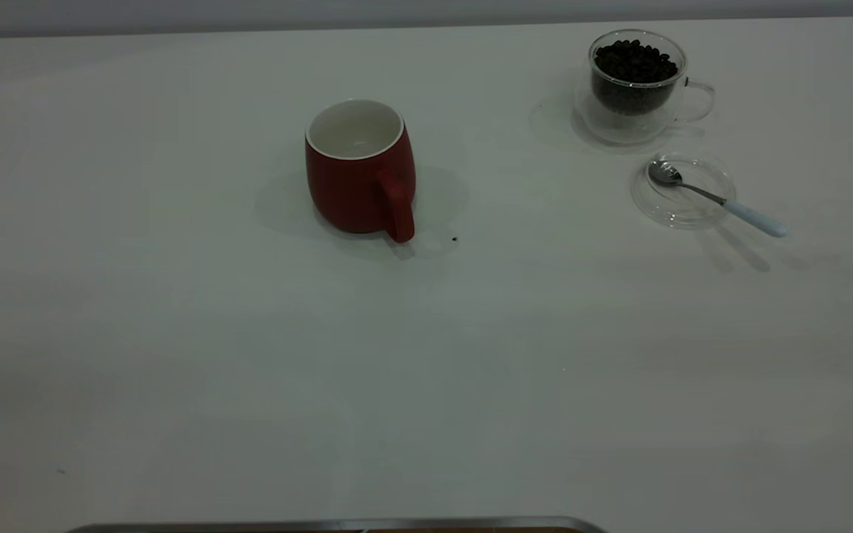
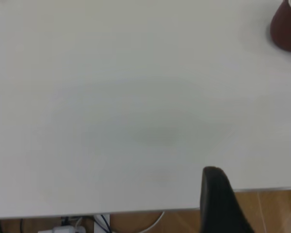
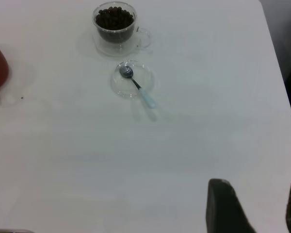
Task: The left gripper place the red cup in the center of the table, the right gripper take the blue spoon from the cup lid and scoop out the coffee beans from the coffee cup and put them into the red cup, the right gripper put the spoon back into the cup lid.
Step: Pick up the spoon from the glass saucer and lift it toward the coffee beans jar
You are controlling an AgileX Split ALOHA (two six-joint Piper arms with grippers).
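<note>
Red cup [image 1: 360, 169] stands upright near mid-table [image 1: 175, 333], white inside bare, handle turned toward the near edge. A tiny dark speck [image 1: 455, 239] lies on the table just beside the cup's handle.

Coffee cup [image 1: 637, 85], well to the right of the red cup and farther back, stands upright, heaped with coffee beans [image 1: 634, 63]. Cup lid [image 1: 684, 191] lies flat just in front of the coffee cup. Blue spoon [image 1: 715, 198] rests with its metal bowl in the lid, pale handle reaching out over the lid's rim, away from the red cup.

Right gripper [image 3: 254, 206]: fingers spread, holding nothing, well apart from the lid, near the table edge.

Left gripper [image 2: 262, 204]: one finger visible at the table edge, far from the red cup; partly open.
</note>
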